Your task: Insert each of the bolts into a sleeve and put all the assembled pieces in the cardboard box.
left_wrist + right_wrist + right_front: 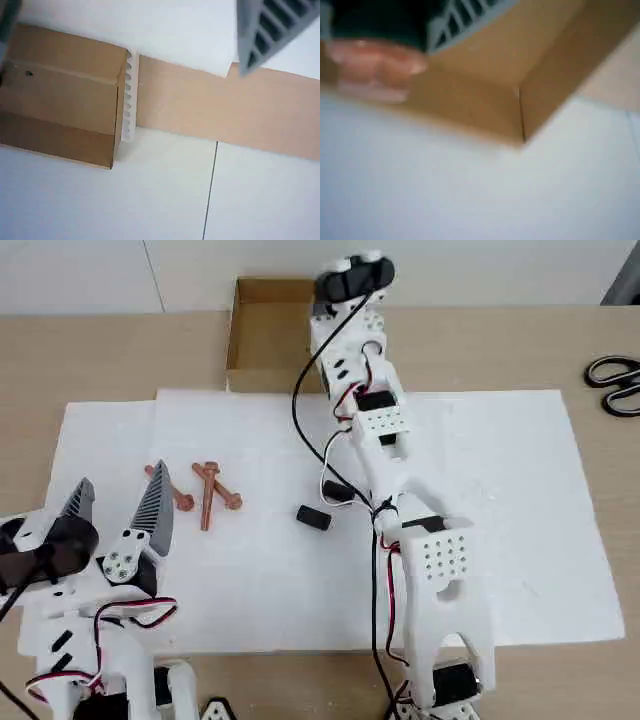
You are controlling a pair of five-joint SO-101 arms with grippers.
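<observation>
Copper bolts lie on the sheet, one pointing straight away from the arms, the others slanted. The right claw grips a bolt over the box; the left claw gapes wide.

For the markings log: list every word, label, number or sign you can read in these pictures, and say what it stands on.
No readable text in any view.
Cardboard box: plain, no print.
White sheet, loose bolts, black sleeve: no marks.
Scissors: any print is too small to tell.
Bolt close to the right wrist camera: blurred, nothing readable.
</observation>
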